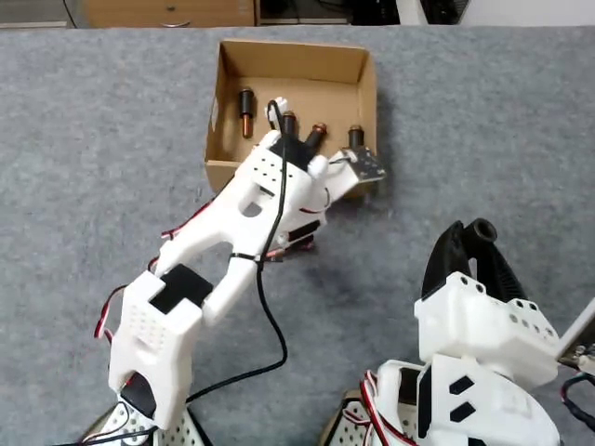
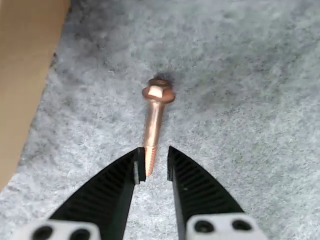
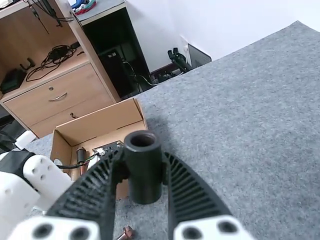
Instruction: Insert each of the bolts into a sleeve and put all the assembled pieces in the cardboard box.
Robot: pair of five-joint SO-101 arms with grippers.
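Copper bolt [image 2: 154, 117] lies flat on the grey felt mat [image 2: 250, 75] beside the cardboard box [image 1: 353, 65]; the left gripper [image 2: 155, 162] stands parted astride its threaded tip. Rigid, light and likely to roll, it is best pinched mid-shank. The right gripper [image 3: 143, 170] clamps the black sleeve [image 3: 142, 147] upright.

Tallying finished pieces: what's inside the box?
Four sleeved bolts seem to sit inside the box, one apart from the other three. The left arm covers the near side, so anything lying there is hidden.
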